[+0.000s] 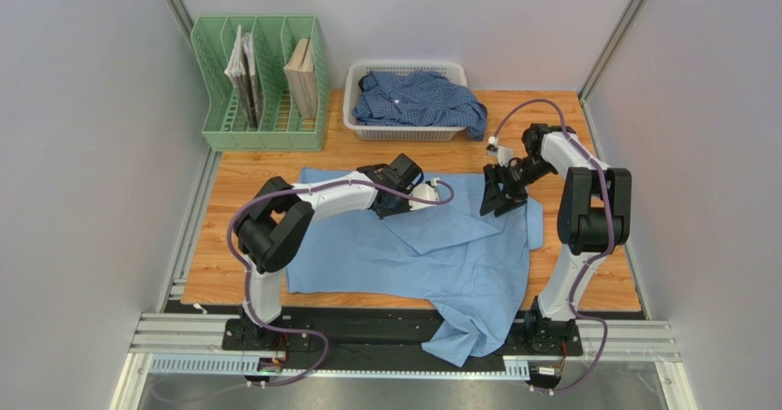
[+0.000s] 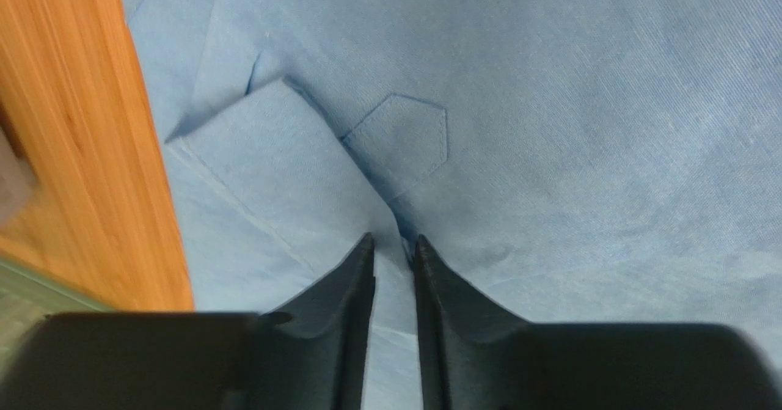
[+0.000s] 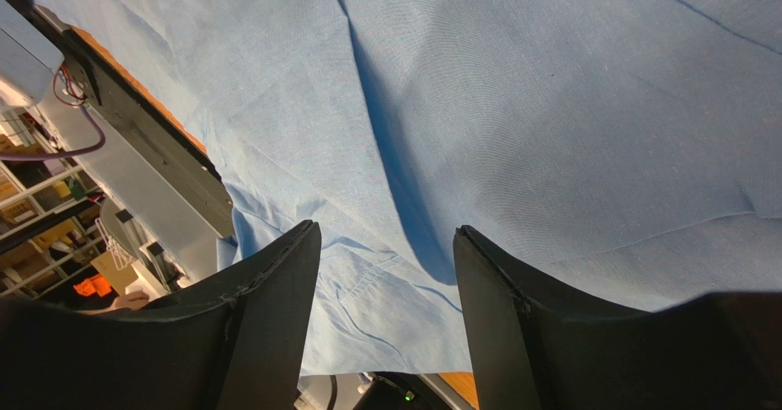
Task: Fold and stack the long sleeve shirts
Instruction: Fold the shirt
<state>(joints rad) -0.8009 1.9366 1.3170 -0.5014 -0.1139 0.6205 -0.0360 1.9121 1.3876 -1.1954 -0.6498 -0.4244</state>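
Observation:
The light sky-blue shirt (image 1: 431,254) lies spread on the wooden table, one part hanging over the near edge by the right arm's base. My left gripper (image 1: 385,208) is down on the shirt near the middle of its far edge. In the left wrist view (image 2: 395,240) its jaws are nearly together, pinching a fold of the shirt (image 2: 569,107) beside a pointed flap. My right gripper (image 1: 492,206) hovers over the shirt's far right part. It is open and empty in the right wrist view (image 3: 385,231), with the shirt (image 3: 551,89) below. The darker checked shirt (image 1: 418,98) lies crumpled in the basket.
The white slotted basket (image 1: 404,133) stands at the back centre. A green file rack (image 1: 262,126) with books stands at the back left. Grey walls close in both sides. The metal rail with the arm bases runs along the near edge.

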